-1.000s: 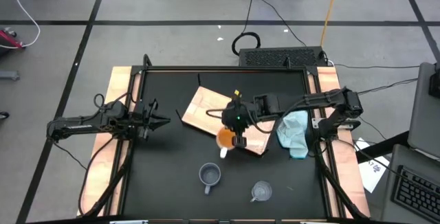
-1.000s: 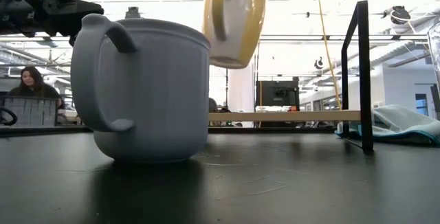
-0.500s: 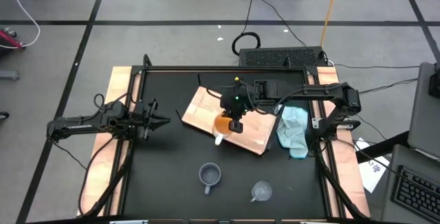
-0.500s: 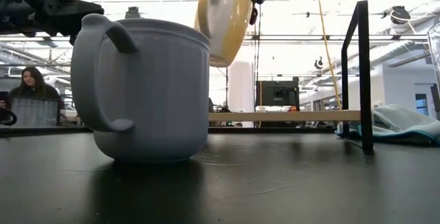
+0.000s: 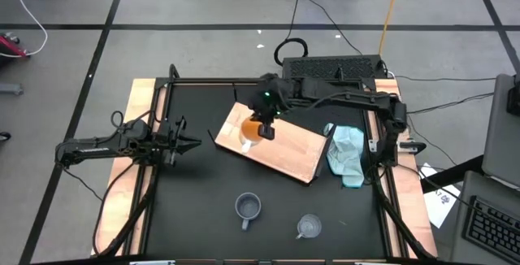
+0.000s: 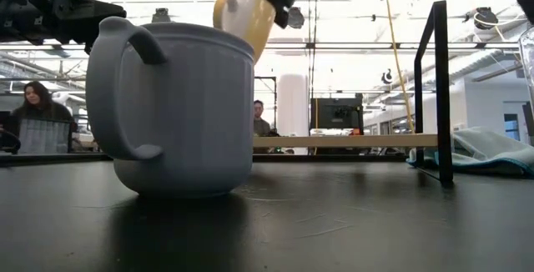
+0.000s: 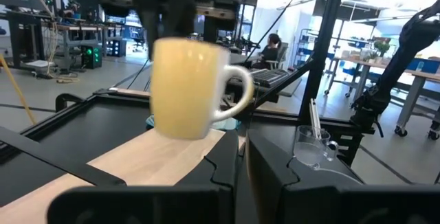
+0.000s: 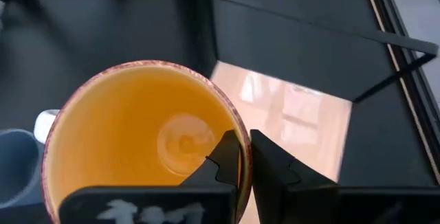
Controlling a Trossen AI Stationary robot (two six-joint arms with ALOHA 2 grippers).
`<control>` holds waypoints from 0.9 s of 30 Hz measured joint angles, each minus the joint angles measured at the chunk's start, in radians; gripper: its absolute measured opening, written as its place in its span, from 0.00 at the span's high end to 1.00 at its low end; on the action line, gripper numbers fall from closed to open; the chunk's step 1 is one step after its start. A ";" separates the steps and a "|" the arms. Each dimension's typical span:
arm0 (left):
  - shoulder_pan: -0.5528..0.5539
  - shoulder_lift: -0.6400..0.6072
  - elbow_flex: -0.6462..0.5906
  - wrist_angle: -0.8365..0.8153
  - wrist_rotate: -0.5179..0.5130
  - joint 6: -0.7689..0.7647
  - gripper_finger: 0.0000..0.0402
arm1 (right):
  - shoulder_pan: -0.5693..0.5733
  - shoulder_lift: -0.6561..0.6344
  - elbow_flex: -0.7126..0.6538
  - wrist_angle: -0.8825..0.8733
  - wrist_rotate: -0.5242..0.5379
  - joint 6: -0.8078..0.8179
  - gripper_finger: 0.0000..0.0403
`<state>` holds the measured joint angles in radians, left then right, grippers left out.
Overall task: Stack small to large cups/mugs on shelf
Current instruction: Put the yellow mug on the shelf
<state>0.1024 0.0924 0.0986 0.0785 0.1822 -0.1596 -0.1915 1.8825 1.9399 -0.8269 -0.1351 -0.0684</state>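
While the orange mug (image 5: pixel 251 128) hung over the shelf's (image 5: pixel 288 153) far-left end, the right gripper (image 5: pixel 266 127) pinched its rim.
It looked rigid, glazed and probably slippery and breakable; a wall pinch suited it. Left gripper (image 5: pixel 192 144), fingers together and empty, waited left of the shelf.

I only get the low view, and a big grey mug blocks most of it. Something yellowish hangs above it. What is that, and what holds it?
Observer: An orange mug, held by the right gripper, pinched at its rim.
Operator: Is it over the table?
Observer: Over the far-left end of the wooden board, seen from above.
Operator: Is the mug upright?
Observer: Roughly, off the board, handle sideways, in the left wrist view.
Operator: And the other arm?
Observer: The left gripper waits at the table's left.
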 joint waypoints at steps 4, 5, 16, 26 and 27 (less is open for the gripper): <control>0.000 0.000 0.000 0.001 0.000 0.000 0.92 | -0.030 0.107 0.125 -0.081 0.002 -0.009 0.98; 0.000 0.000 0.000 0.001 0.000 0.000 0.92 | -0.037 0.127 0.149 -0.094 0.001 -0.013 0.98; 0.000 0.000 0.000 0.006 0.000 0.008 0.92 | -0.086 0.271 0.262 -0.149 0.002 -0.053 0.98; 0.000 0.000 0.000 0.007 0.000 0.012 0.92 | -0.100 0.321 0.263 -0.093 0.002 -0.071 0.98; 0.000 0.000 0.000 0.006 0.000 0.019 0.92 | -0.101 0.322 0.263 -0.088 0.000 -0.071 0.98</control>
<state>0.1024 0.0925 0.0986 0.0848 0.1822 -0.1410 -0.2925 2.2040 2.2028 -0.9152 -0.1348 -0.1390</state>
